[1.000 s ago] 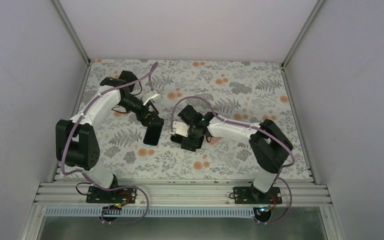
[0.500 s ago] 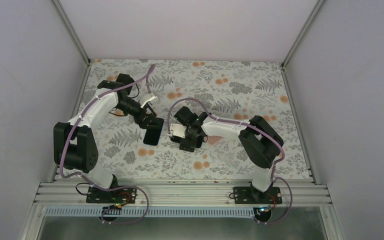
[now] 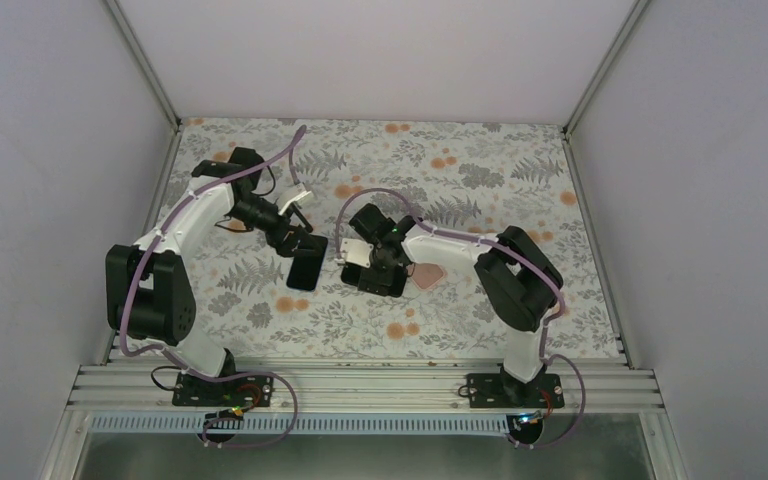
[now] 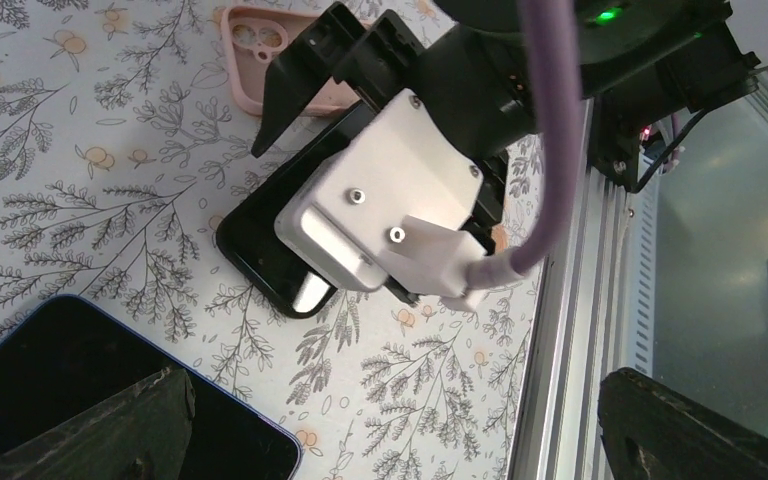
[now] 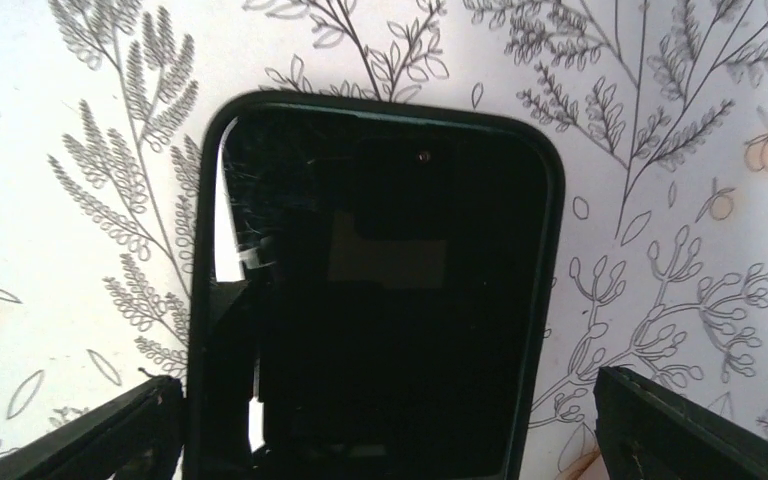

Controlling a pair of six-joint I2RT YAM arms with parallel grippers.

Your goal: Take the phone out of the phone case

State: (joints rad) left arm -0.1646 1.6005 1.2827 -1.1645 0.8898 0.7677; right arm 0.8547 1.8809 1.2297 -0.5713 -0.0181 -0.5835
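Nearest me, the aluminium rail (image 3: 360,385) carries both arm bases. Beyond it, the floral tablecloth (image 3: 460,170) covers the table.

Task item: the phone in its black case (image 5: 375,290) lies flat, screen up, in the middle of the table, directly under the right gripper (image 5: 390,400). The phone is seated inside the case, with the rim showing all round the visible end. The screen glass shows white reflections near one corner.

Right gripper: spread wide. Its fingers (image 5: 90,425) stand either side of the cased phone, and a gap shows on one side only. Whether they touch it lower down cannot be told. A green light (image 4: 608,14) glows on that wrist.

Left gripper (image 4: 390,400): also spread wide and holding nothing. A second dark phone with a blue edge (image 4: 70,380) lies flat beneath its left finger, just left of the cased phone.

A pink case (image 4: 245,70) lies empty, just right of the cased phone.

Change since a second ago: the right arm has swung its elbow leftward and drawn the gripper slightly farther from the rail, exposing more of the pink case. The left wrist has eased back a little. Both phones lie where they did.
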